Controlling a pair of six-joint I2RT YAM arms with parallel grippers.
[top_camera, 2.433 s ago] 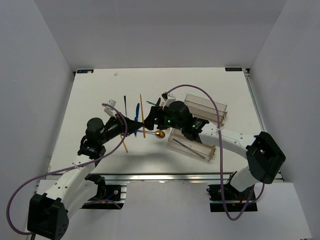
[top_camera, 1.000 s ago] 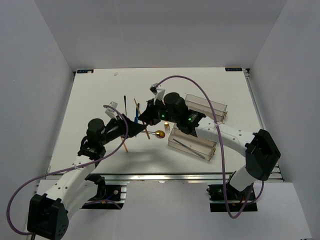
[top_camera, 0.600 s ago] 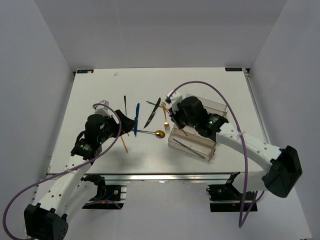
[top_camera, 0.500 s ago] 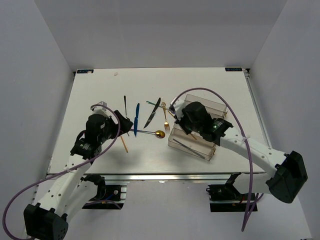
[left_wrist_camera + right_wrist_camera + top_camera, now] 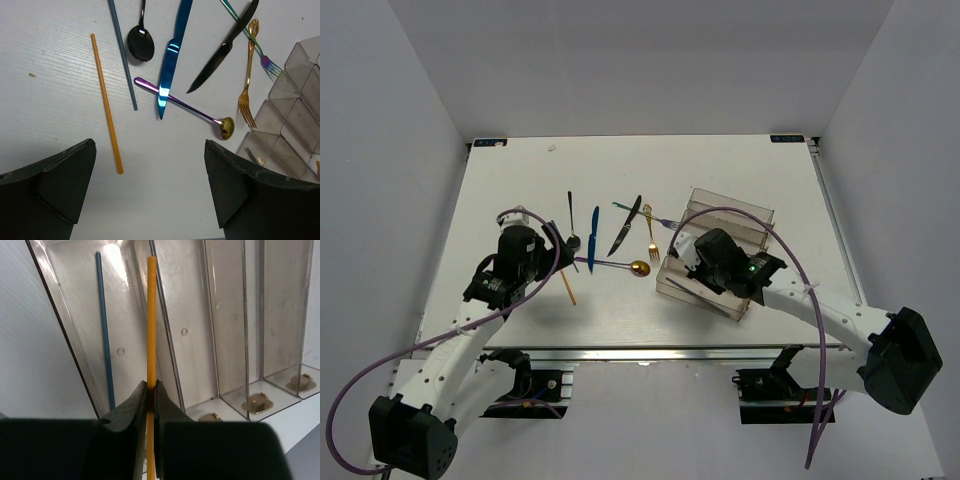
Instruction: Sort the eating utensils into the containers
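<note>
Pinching a wooden chopstick (image 5: 151, 315) tight between its fingers, your right claw (image 5: 151, 388) hangs over one end of the organizer tray (image 5: 210, 320). The stick runs straight ahead of the claw, its long axis parallel to the compartments. The drop turns on one thing: the stick lines up almost exactly over a divider wall. The compartment just left of the claw holds a dark chopstick (image 5: 104, 330) lying lengthwise, so a small shift to that side looks like what you need before you let go. You cannot tell from the wrist view how high the stick rides above the rim. Its tail is hidden under the claw, and from overhead the arm covers it. Your left claw (image 5: 150, 175) is spread wide and holds nothing above the desk (image 5: 60, 125). A second wooden chopstick (image 5: 106, 102) lies ahead and a little to its left, pointing away from the claw, nearer this arm than the other.
</note>
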